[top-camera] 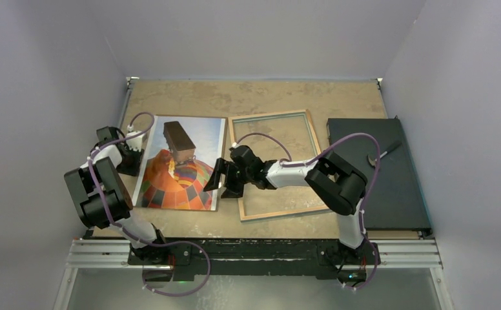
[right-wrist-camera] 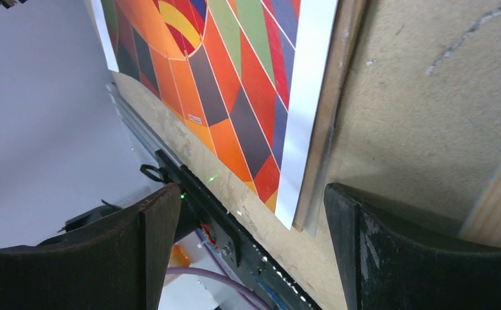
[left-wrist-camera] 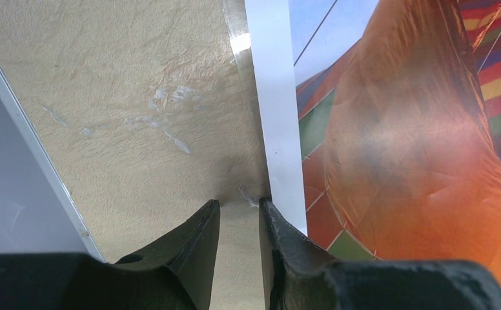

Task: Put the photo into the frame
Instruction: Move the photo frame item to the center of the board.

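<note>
The right arm [top-camera: 312,173] covers part of the left rim and the near-right corner of the wood-rimmed rectangular frame [top-camera: 270,115]. A dark brown basket is part of the colourful hot-air balloon photo [top-camera: 170,190], which both wrist views cut off. The small object [top-camera: 372,157] on the black board [top-camera: 396,187] is too small to tell.

No legible text anywhere; tiny mark [right-wrist-camera: 196,119] on the photo [right-wrist-camera: 235,77] unreadable

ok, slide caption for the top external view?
Top view: left gripper at the left edge of the face-up photo, right gripper open at its right edge, the frame empty beside it.
</note>
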You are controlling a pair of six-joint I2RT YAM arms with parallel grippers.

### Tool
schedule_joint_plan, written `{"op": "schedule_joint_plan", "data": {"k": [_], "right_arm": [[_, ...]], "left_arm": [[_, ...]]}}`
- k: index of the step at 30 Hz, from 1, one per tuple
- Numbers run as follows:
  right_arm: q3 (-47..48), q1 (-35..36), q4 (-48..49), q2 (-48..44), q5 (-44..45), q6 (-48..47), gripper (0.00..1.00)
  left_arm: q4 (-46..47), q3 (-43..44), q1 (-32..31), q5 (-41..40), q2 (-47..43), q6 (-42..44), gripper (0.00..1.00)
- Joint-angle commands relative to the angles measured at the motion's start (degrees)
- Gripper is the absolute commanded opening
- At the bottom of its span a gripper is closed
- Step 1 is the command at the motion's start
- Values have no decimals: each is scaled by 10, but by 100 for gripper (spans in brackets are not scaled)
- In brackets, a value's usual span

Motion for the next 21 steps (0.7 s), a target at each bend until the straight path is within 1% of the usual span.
{"op": "schedule_joint_plan", "data": {"k": [1, 7, 9, 13, 15, 17, 21], "right_arm": [[-40, -10, 70, -23, -45, 35, 84], [-49, -14, 124, -38, -69, 51, 83], [-44, -14, 114, -37, -60, 45, 83], [17, -6, -31, -21, 24, -4, 82], [37, 3, -88, -20, 70, -19, 84], [54, 10, -125, -17, 104, -33, 84], [73, 17, -150, 0, 115, -43, 85]], "left_arm": [[-53, -50, -7, 46, 50, -1, 28], [-52, -50, -8, 47, 52, -1, 27], [-51, -51, -8, 47, 53, -1, 27], [-53, -53, -7, 48, 50, 0, 26], [-53, -52, -8, 46, 46, 0, 26], [-55, -51, -7, 46, 44, 0, 26], [-58, -47, -8, 50, 47, -3, 25]]}}
